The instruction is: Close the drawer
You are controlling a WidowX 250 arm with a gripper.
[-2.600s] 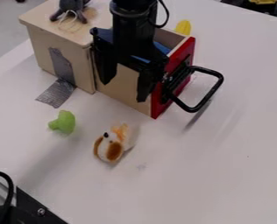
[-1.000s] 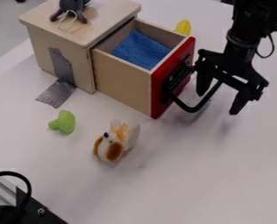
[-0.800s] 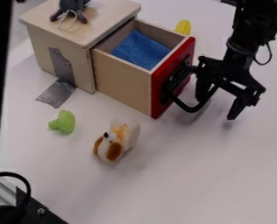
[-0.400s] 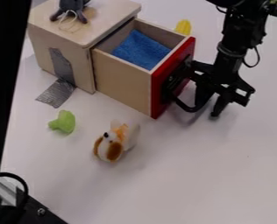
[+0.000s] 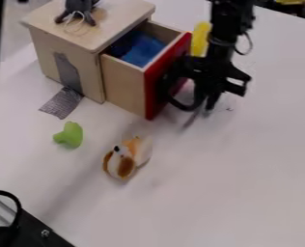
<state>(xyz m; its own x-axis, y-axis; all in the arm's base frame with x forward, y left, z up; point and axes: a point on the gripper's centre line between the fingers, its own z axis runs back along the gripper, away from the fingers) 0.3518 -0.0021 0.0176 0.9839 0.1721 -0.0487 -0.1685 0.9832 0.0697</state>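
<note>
Push squarely on the red front [image 5: 152, 91] of the drawer [image 5: 124, 84], partly out of the wooden cabinet [image 5: 113, 21] on the white tabletop [image 5: 213, 193], probably light, rigid and smooth-sliding, with the black pincer [image 5: 203, 103] at the handle [image 5: 176, 103], impossible to tell whether spread or pressed together.

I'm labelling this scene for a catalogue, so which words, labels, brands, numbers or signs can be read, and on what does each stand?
There is no readable text to quote.
Red drawer front: no lettering or number to be made out.
Wooden cabinet and grey tape: none to be made out.
Green toy and plush dog: none to be made out.
</note>
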